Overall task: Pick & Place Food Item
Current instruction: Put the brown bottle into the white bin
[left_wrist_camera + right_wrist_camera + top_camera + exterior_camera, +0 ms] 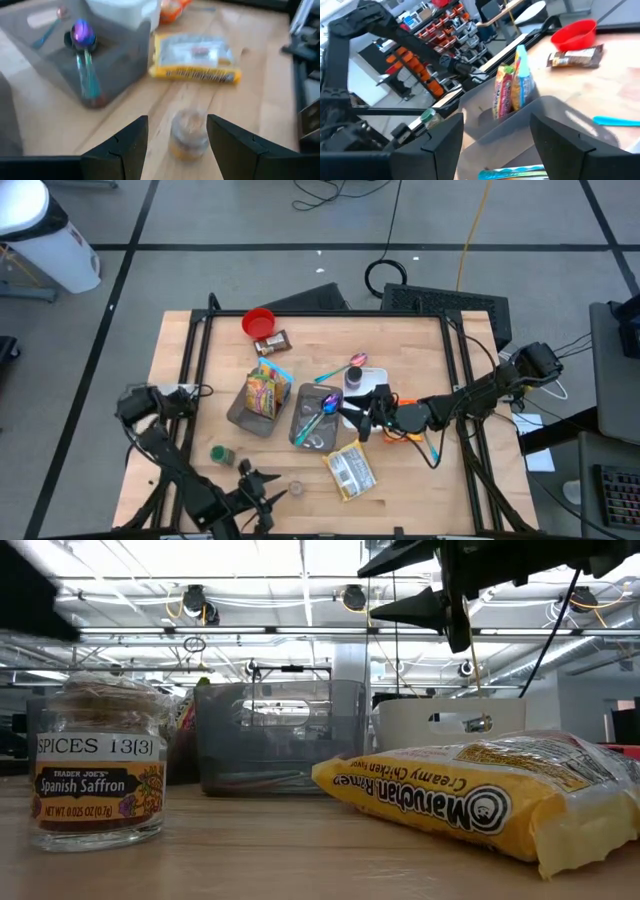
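Note:
A small glass jar of Spanish saffron [189,134] stands upright on the wooden table near its front edge [295,490] [97,762]. My left gripper [177,120] [268,488] is open just left of the jar. In the left wrist view its two fingers stand on either side of the jar, slanting down, without plainly touching it. A yellow ramen pack [350,472] [480,795] lies flat beyond the jar. My right gripper [496,120] [358,418] hovers open and level over the right grey bin [315,415], holding nothing.
A second grey bin [255,400] holds snack packs [512,90]. The right bin holds a purple spoon [82,35]. A white container [365,380], a green-lidded jar [220,453], a red bowl [258,322] and a brown bar [272,342] also stand on the table.

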